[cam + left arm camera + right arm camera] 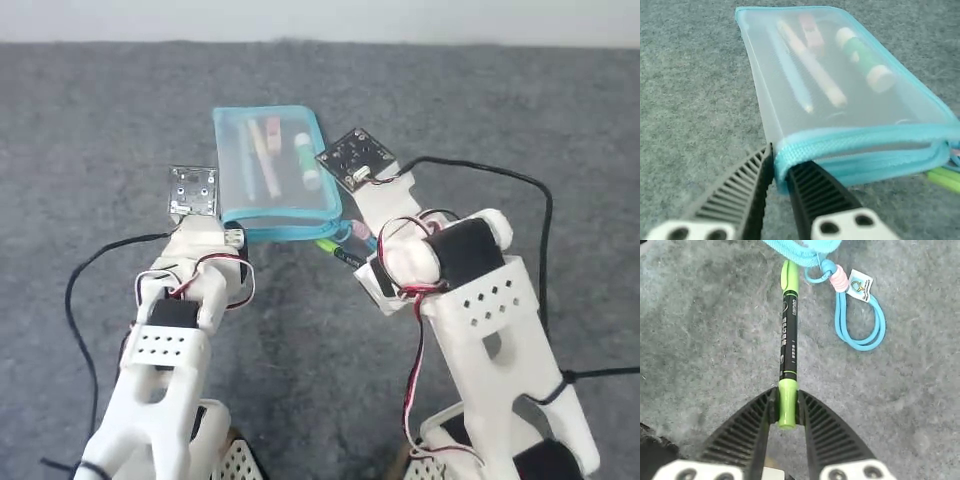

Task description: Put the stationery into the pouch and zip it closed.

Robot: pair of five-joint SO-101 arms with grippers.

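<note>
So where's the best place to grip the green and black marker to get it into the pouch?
Take the marker by the green end farthest from the pouch, coming from behind along its length. It points at the pouch's open edge, so an end grip probably leaves the barrel free to slide in. The right gripper is shut there.

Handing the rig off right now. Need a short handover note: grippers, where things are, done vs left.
Grippers: the left gripper is shut on the pouch, at the near corner of its zipper edge. The right gripper is shut on the tail of the green-and-black marker.
Things: the pouch lies flat on the grey mat. The marker's far end is at the pouch mouth and most of it is outside.
Done: blue pen, cream pen and glue stick are inside.
Left: push the marker fully in, then zip the pouch closed.
</note>
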